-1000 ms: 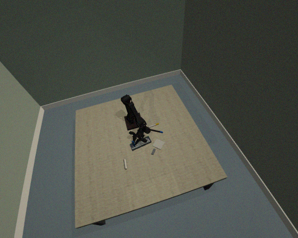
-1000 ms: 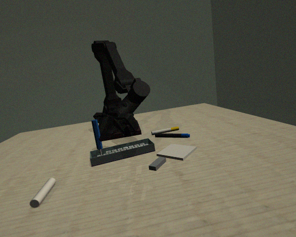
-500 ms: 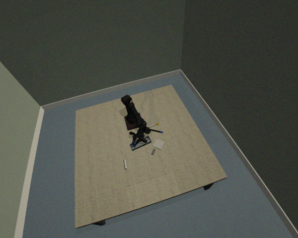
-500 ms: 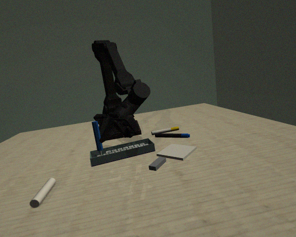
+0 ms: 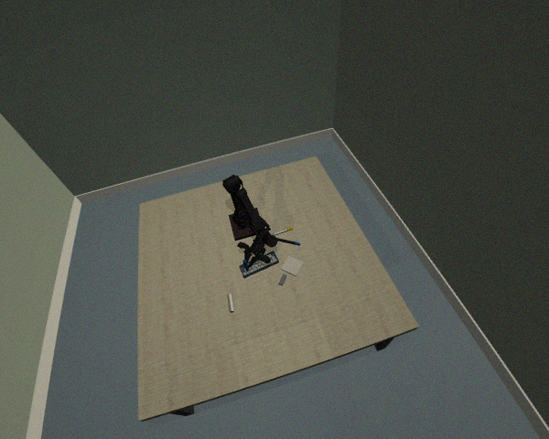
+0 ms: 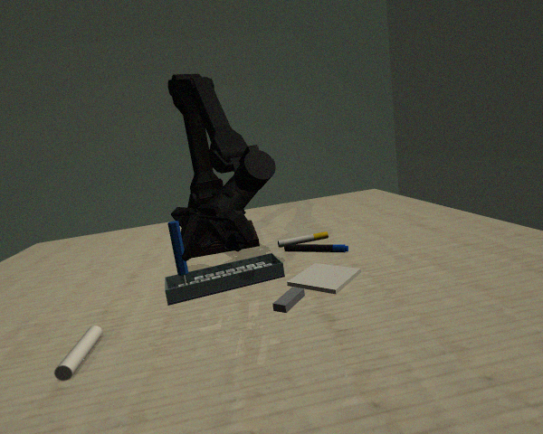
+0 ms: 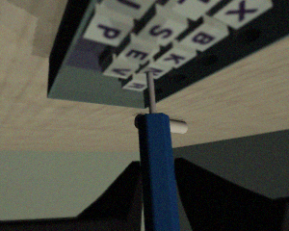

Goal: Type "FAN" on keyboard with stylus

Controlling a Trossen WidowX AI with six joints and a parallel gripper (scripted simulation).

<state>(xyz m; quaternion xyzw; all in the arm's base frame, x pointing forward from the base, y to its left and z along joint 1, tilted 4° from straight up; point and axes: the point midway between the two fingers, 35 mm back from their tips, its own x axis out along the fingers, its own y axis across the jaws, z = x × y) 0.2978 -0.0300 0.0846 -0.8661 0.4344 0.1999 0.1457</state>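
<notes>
A dark keyboard with white lettered keys lies on the desk in front of the arm's base. My gripper is shut on a blue stylus, held nearly upright over the keyboard's left end in the exterior view. In the wrist view the thin grey tip touches the keys at the near corner, on the N key, just below the E and K keys.
A white cylinder lies front left of the keyboard. A grey block and a white pad lie to its right. A yellow-capped marker and a blue-capped marker lie behind.
</notes>
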